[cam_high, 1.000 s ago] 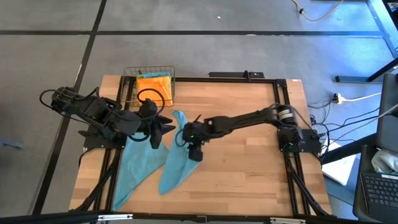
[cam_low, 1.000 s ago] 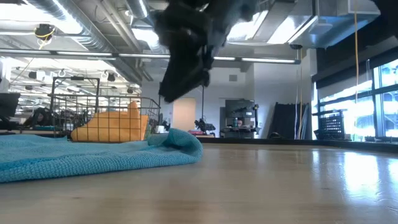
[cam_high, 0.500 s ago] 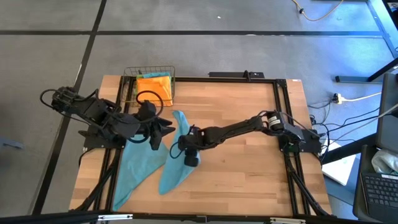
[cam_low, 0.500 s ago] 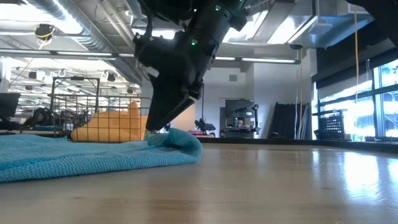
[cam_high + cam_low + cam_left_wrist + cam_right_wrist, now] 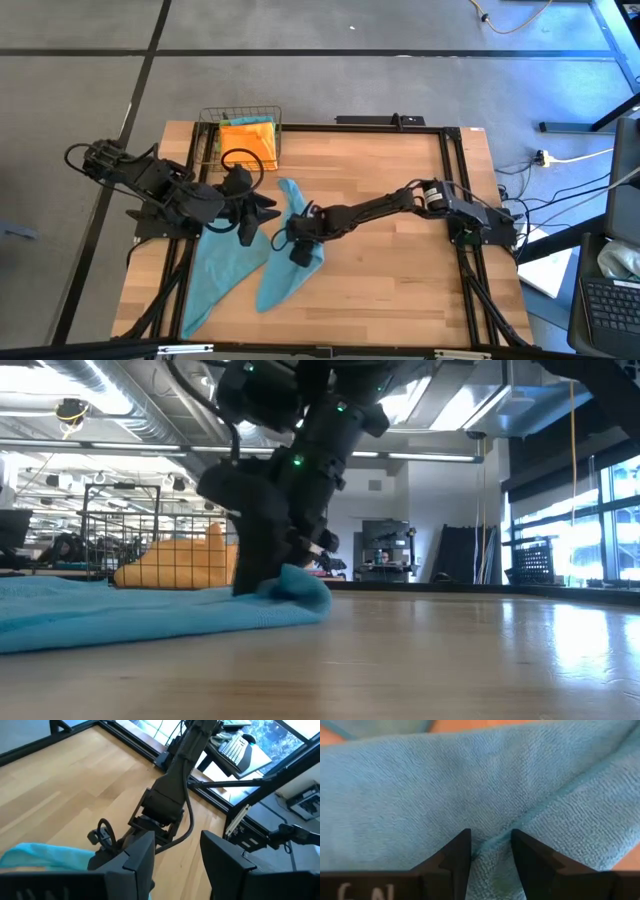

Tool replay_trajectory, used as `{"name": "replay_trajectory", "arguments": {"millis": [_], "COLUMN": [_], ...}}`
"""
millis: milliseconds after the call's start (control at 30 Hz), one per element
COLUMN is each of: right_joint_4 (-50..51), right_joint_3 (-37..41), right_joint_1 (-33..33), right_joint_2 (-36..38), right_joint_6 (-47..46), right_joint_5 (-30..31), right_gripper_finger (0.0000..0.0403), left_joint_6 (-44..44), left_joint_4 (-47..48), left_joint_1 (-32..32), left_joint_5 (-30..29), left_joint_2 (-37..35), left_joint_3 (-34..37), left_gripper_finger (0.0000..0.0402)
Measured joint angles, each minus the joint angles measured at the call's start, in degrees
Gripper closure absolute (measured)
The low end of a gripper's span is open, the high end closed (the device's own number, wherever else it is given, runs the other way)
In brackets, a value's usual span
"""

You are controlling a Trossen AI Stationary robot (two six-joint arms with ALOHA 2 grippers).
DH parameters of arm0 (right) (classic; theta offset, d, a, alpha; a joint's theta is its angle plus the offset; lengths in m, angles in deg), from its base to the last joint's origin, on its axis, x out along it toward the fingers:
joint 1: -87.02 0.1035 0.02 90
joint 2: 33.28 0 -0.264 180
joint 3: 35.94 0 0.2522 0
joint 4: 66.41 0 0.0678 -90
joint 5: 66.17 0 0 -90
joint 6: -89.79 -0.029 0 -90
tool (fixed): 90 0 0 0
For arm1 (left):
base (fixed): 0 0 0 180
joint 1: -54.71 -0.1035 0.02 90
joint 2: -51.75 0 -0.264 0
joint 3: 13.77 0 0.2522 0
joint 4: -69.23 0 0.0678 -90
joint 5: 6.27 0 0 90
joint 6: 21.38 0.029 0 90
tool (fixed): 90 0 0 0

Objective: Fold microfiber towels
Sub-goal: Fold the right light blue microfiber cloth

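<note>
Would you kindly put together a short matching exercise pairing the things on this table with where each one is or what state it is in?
Column one:
1. teal towel
2. orange towel
3. right gripper
4. left gripper

Column two:
A. inside the wire basket at the table's far edge
B. down on a raised fold of cloth, fingers either side of it
C. spread limp over the wooden table
D. open, hovering beside the cloth's far corner

Pairs: 1-C, 2-A, 3-B, 4-D
</note>
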Motion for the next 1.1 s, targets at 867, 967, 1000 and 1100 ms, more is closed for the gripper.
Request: {"name": "replay_trajectory", "arguments": {"millis": [867,967,1000,1100], "right_joint_4": [33.65,24.94,19.35,-0.05], "right_joint_3": [18.13,25.71,28.0,34.11], "right_joint_1": [-1.07,-1.84,-1.85,-0.82], "right_joint_2": [24.74,31.8,34.05,38.55], "right_joint_6": [9.43,5.51,4.96,8.01], "right_joint_5": [13.73,9.67,8.0,4.42], "right_gripper_finger": [0.0258,0.0258,0.0258,0.0258], "left_joint_6": [-1.92,-2.94,-3.23,-3.47], "left_joint_4": [1.05,0.86,0.83,0.74], "left_joint_1": [0.27,0.27,0.27,0.31], "left_joint_5": [-5.12,-6.23,-6.53,-7.17], "left_joint_2": [-0.02,-0.02,-0.02,-0.02], "left_joint_3": [-0.01,-0.02,-0.02,-0.01], "left_gripper_finger": [0.0251,0.0251,0.0251,0.0251]}}
